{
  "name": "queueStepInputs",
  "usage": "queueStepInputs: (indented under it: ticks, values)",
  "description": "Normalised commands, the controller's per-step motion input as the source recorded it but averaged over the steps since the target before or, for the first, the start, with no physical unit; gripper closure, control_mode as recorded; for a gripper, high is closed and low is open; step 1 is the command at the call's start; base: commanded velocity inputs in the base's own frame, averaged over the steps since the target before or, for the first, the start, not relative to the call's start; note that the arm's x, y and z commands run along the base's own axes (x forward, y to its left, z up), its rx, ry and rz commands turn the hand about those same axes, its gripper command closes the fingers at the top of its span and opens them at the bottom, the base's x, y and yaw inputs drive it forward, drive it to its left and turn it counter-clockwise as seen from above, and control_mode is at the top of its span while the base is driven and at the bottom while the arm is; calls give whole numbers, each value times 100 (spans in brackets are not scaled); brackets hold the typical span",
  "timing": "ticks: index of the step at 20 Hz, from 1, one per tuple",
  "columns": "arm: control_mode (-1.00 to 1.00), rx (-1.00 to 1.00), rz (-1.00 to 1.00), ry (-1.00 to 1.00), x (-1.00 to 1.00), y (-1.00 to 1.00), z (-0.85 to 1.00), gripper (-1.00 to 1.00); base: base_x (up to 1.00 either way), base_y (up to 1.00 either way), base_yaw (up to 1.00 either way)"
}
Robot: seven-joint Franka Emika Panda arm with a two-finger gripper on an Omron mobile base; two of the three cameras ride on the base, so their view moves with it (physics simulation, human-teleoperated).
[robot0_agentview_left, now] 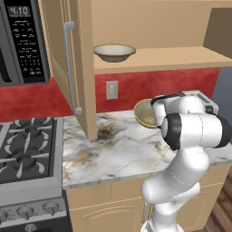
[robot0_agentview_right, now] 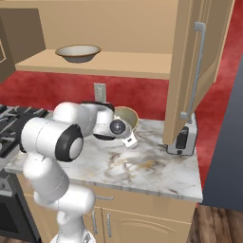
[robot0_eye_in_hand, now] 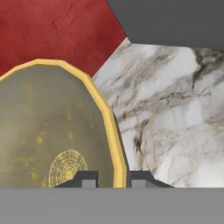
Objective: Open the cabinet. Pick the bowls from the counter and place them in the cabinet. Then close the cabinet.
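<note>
While the cabinet (robot0_agentview_left: 149,27) stands open, both doors swung wide, one bowl (robot0_agentview_left: 114,52) already sits upright on its lower shelf, toward the left end in both base views. That puts the task, by judgement, a little past halfway: opening is done, one bowl is stowed, and what remains is to lift the second bowl into the cabinet and then shut both doors.

On the counter (robot0_agentview_left: 118,154), a marble slab between the stove (robot0_agentview_left: 27,145) and a toaster (robot0_agentview_right: 182,137), nothing else of the task appears to be left lying. A wall outlet (robot0_agentview_left: 112,89) sits on the red backsplash just above it.

Over the counter's back part, the second bowl (robot0_agentview_left: 145,113) hangs tipped nearly on edge at the end of the arm, its hollow facing the hand. It looks clear of the slab, though the base views do not settle that for certain, and it is still well below the shelf.

At the wrist, the gripper (robot0_eye_in_hand: 111,179) pinches this bowl by its rim: in the hand view one fingertip (robot0_eye_in_hand: 86,179) lies inside the bowl and the other outside, with the gold rim running between them. The gap is narrow, just the thickness of the bowl's wall, so the hold looks closed and firm rather than loose.
</note>
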Motion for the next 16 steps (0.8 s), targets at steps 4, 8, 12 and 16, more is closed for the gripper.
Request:
queueStepInputs:
  ticks: [4,8,12,16]
  values:
    - [-100,0,0,-2,-97,-28,26,100,0,0,0]
    - [-100,0,0,-3,-98,-30,43,100,0,0,0]
    - [-100,3,0,-1,-80,-24,82,100,0,0,0]
    - [-100,0,0,0,-56,-13,100,100,0,0,0]
